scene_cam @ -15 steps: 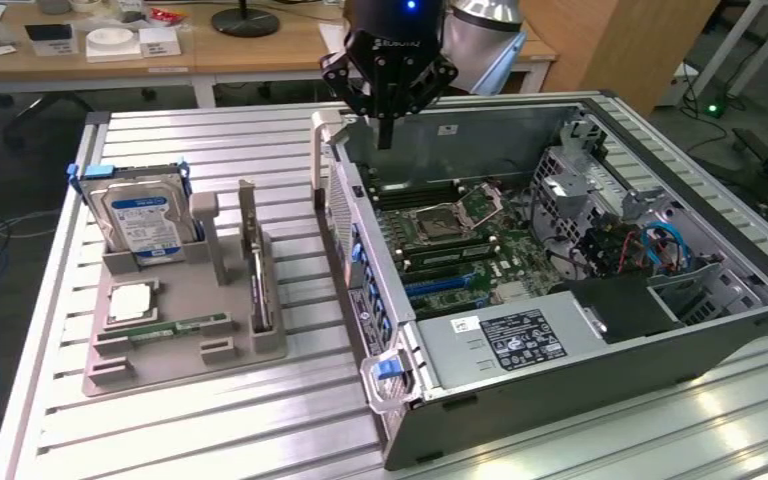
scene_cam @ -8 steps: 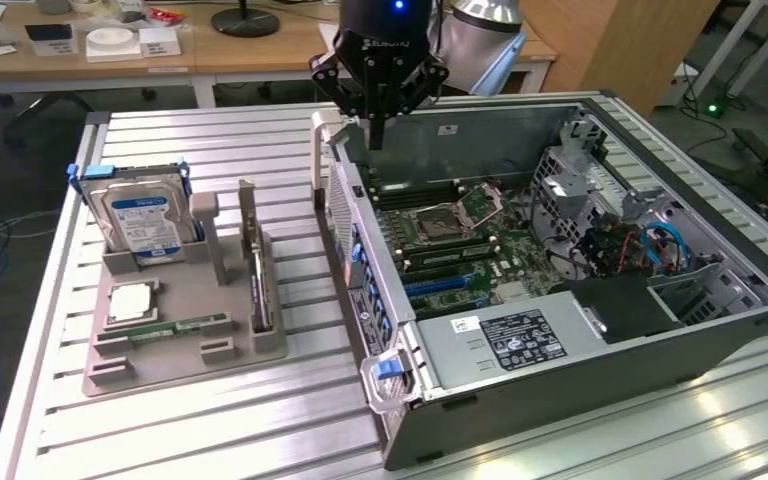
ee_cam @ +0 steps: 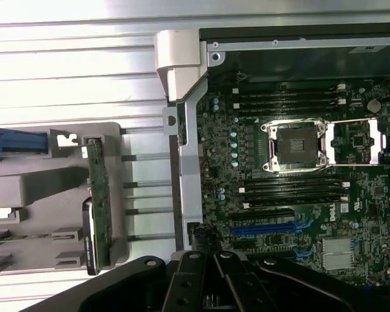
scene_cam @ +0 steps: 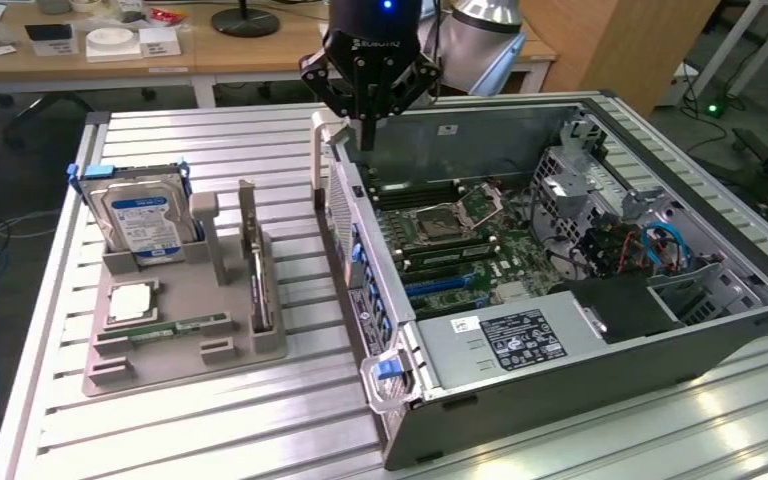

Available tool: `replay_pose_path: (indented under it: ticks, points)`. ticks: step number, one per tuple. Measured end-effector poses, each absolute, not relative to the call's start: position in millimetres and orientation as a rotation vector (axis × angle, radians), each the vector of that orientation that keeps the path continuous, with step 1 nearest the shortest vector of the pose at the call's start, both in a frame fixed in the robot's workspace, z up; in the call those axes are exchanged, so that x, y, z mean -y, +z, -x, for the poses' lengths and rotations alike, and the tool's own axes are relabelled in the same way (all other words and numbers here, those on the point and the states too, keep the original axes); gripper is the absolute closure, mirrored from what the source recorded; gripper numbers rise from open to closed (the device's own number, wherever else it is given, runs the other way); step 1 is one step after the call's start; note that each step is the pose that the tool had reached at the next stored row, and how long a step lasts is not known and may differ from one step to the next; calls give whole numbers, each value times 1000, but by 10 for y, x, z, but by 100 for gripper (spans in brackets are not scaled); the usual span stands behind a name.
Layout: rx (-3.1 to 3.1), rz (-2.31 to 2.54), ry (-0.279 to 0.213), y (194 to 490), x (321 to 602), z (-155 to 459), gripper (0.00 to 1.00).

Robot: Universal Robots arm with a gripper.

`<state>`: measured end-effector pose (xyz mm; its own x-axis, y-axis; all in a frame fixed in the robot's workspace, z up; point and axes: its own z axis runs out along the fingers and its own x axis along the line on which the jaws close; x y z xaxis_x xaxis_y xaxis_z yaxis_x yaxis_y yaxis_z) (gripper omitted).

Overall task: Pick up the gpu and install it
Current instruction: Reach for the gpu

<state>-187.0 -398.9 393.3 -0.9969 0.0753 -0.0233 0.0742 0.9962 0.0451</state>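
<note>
- Hanging above the open, boxy dark-grey steel computer case (scene_cam: pixel 491 125), near its perforated wall: a black, angular metal gripper (scene_cam: pixel 368 132), with upright wrist and fingers aimed straight down.
- Jaws pressed together into one narrow tip, clamped on nothing.
- Standing outside the case, on the exterior view's left of it: the thin, flat, dark green-black rectangular gpu card (scene_cam: pixel 261 290), propped on its long edge in the case-side slot of a matte grey moulded plastic holder (scene_cam: pixel 184 375).
- Set farther from the case in that same holder: a boxy silver hard drive with a glossy blue-white label (scene_cam: pixel 144 225), upright, and a short, narrow green memory stick (scene_cam: pixel 181 326), lying flat.
- Lining the case's floor: a dark green motherboard (scene_cam: pixel 478 250) crowded with small parts, carrying a square silver processor socket (ee_cam: pixel 298 146) and a long blue plastic expansion slot (ee_cam: pixel 266 229).
- Spread beneath the case and holder alike: a ribbed, shiny aluminium table (scene_cam: pixel 224 430).
</note>
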Motion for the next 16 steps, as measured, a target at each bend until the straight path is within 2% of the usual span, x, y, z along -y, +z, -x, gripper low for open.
replay_pose_path:
  ticks: [16]
  points:
    - [-3114, -117, 69, 3933, 3989, 2041, 89]
